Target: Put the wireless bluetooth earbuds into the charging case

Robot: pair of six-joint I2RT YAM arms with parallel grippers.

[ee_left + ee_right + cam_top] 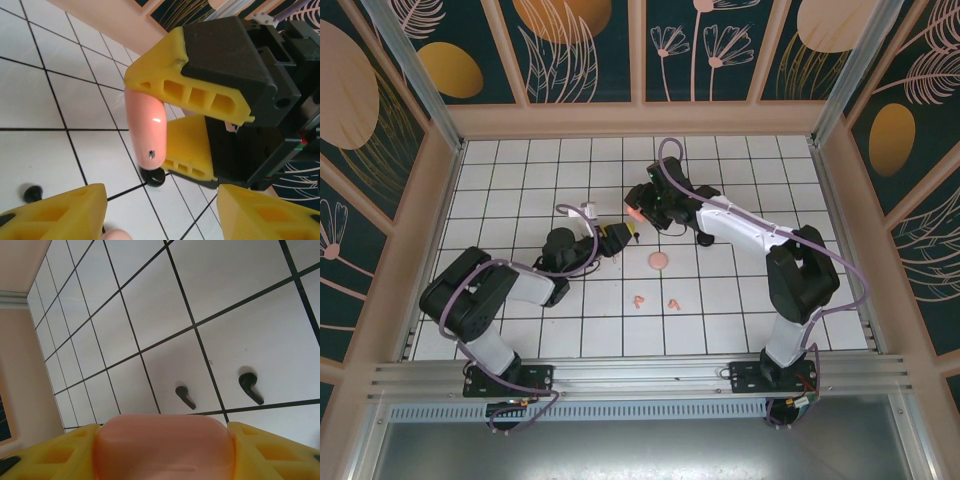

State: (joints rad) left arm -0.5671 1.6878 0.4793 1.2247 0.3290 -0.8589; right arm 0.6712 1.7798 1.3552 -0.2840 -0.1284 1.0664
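Note:
My right gripper (638, 212) is shut on a coral-pink charging case (162, 445), held above the tiles between its yellow fingers (165, 75). In the left wrist view the case (145, 127) hangs just ahead of my left gripper (162, 220). Its jaws stand apart with bare tile between them, and a pale pink rounded bit (115, 234) that I cannot identify shows at the frame's bottom edge. Two black earbuds (185, 396) (251, 387) lie on the tiles under the case. Two coral pink earbuds (639, 301) (674, 303) lie nearer the arm bases.
A pink round piece (659, 261) lies on the tiles between the grippers and the coral earbuds. Wooden walls (640, 120) close in the tiled floor at the back and sides. The two grippers are very close to each other.

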